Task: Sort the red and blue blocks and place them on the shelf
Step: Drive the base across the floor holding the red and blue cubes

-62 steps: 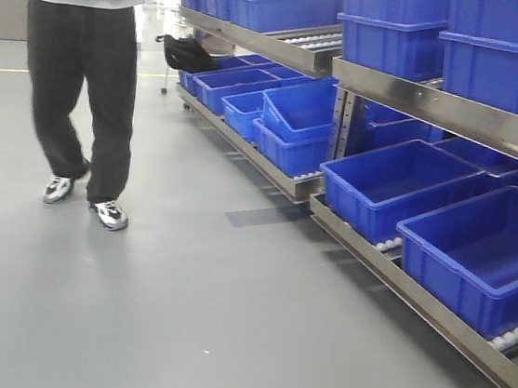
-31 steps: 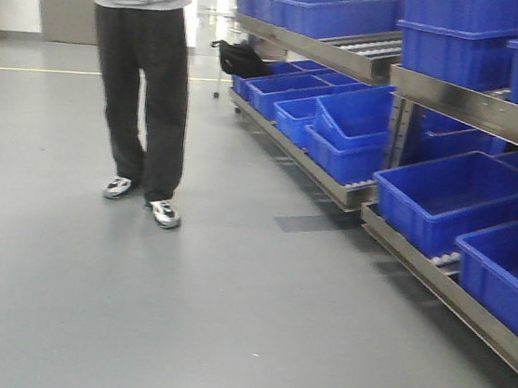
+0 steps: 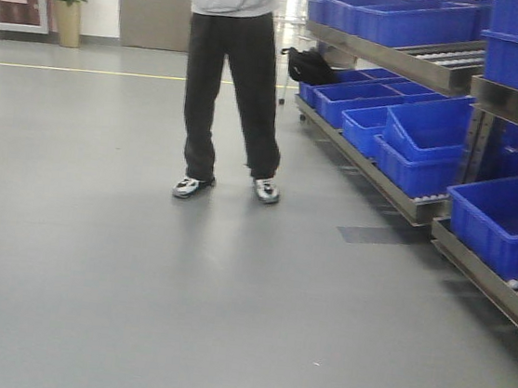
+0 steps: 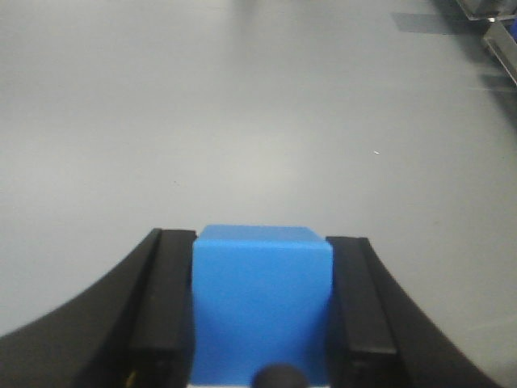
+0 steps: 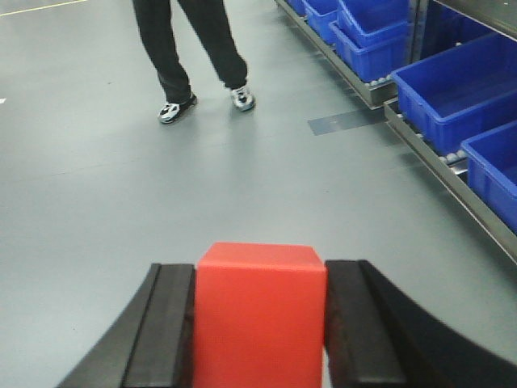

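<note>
Two grippers, both loaded. Left gripper clamps the blue block between its black pads, above bare grey floor. Right gripper clamps the red block likewise. Farther off, a person in dark trousers stands mid-floor. At right, the shelf carries blue bins on its tiers.

Left end effector: clamped on the blue block, black pads flat against its left and right faces, no gap either side. Block sits square, front edge roughly level with the pad tips. Right end effector: same grip on the red block, pads tight on both sides. Both wrists pitched forward and slightly down
</note>
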